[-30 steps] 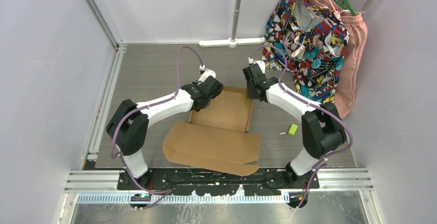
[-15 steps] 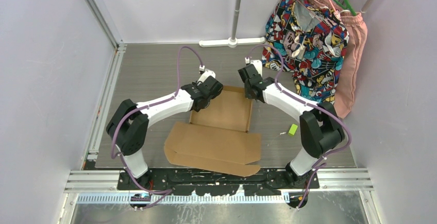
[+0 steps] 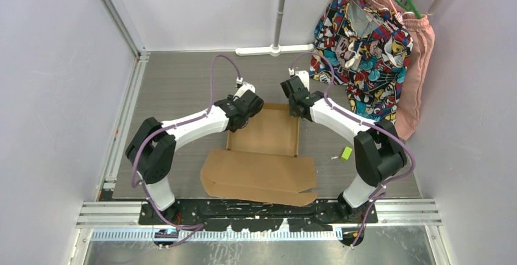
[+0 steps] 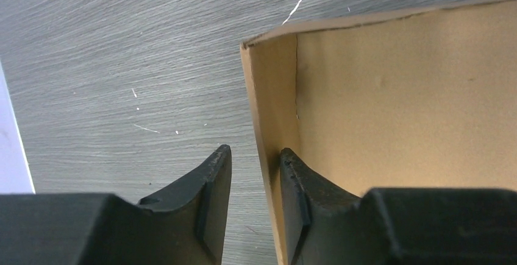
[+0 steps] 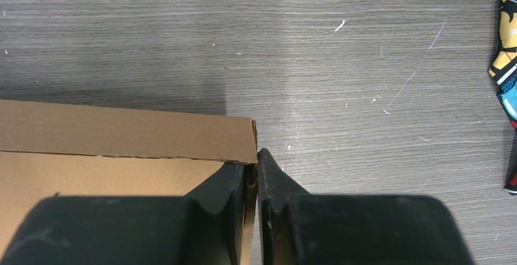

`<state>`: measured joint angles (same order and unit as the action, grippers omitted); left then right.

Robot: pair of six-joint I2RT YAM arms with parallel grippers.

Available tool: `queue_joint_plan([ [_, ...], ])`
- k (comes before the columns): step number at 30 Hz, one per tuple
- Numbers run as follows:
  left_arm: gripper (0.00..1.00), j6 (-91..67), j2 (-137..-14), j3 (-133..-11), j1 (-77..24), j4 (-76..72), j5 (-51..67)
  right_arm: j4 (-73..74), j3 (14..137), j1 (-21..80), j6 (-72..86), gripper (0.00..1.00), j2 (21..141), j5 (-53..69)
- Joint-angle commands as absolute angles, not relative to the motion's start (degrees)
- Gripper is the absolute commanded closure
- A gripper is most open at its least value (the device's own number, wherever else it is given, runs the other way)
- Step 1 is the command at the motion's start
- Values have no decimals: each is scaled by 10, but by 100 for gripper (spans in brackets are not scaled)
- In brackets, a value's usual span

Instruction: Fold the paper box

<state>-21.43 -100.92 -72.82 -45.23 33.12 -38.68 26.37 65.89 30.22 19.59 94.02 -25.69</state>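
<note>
The paper box (image 3: 265,134) is brown cardboard lying on the grey floor between the arms, its walls partly raised at the far end and its wide lid flap (image 3: 259,170) flat toward the bases. My left gripper (image 3: 239,119) stands at the far left corner. In the left wrist view it (image 4: 256,155) straddles the upright left wall (image 4: 271,106); the inner finger touches it and the outer one stands apart. My right gripper (image 3: 297,108) is at the far right corner. In the right wrist view it (image 5: 256,161) is shut on the right wall next to the back wall (image 5: 122,134).
A small green object (image 3: 346,153) lies on the floor right of the box. Patterned and pink clothes (image 3: 366,45) hang at the back right. A white pole base (image 3: 275,50) stands at the back wall. An aluminium rail (image 3: 125,119) runs along the left.
The box has swung and slid to the right, its lid flap most of all. My right gripper has hardly moved. My left gripper has hardly moved.
</note>
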Motion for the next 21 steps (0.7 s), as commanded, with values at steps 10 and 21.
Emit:
queue_joint_plan([
  [10, 61, -193, -980, -715, -412, 236, -340, 251, 646, 304, 170, 91, 924, -245],
  [21, 74, -197, -1015, -738, -402, 226, -317, 244, 629, 304, 169, 92, 913, -243],
])
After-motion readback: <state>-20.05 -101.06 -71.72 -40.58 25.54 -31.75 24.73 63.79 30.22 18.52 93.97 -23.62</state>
